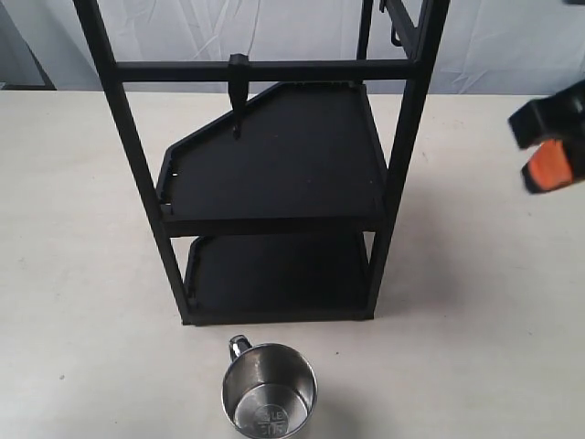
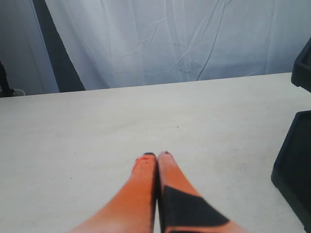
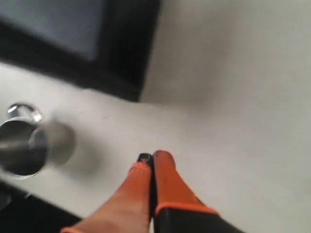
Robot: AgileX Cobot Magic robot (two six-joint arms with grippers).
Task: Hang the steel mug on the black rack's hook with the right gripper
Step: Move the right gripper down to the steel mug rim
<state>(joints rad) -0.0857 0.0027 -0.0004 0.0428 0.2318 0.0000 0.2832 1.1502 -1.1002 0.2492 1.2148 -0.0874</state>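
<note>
The steel mug stands upright on the table in front of the black rack, its looped handle pointing toward the rack's front left corner. In the right wrist view the mug is well off to one side of the gripper. The peg-like hook hangs from the rack's upper crossbar. My right gripper is shut and empty above bare table; the exterior view shows it blurred at the right edge, far from the mug. My left gripper is shut with nothing in it.
The rack's two black shelves stand between the bars. A corner of the rack is beside the left gripper. A smaller thin hook hangs at the rack's top right. White cloth backs the table.
</note>
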